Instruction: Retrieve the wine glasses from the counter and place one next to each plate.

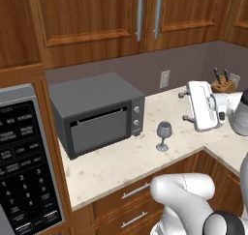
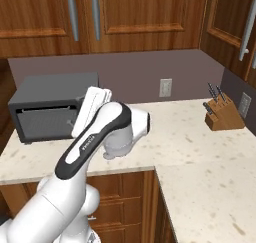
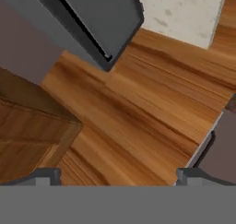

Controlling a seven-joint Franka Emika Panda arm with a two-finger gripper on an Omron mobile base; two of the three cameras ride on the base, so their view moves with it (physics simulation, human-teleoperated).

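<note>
One wine glass [image 1: 163,135], a small grey stemmed glass, stands upright on the beige speckled counter [image 1: 111,167] just right of the toaster oven. My gripper [image 1: 184,106] hovers to the right of it and slightly higher, pointing left, apart from the glass. Its fingers are spread wide with nothing between them. In the hand view the gripper [image 3: 117,176] faces wooden cabinet fronts, a corner of the oven and a patch of counter [image 3: 184,11]. In the right base view my own arm covers the spot where the glass stands. The plates are out of view.
A dark grey toaster oven [image 1: 97,113] sits at the counter's left, beside a microwave panel [image 1: 24,166]. A wooden knife block [image 2: 222,116] stands at the back right corner. Wood wall cabinets [image 1: 97,16] hang overhead, and drawers with silver handles [image 1: 135,190] run below.
</note>
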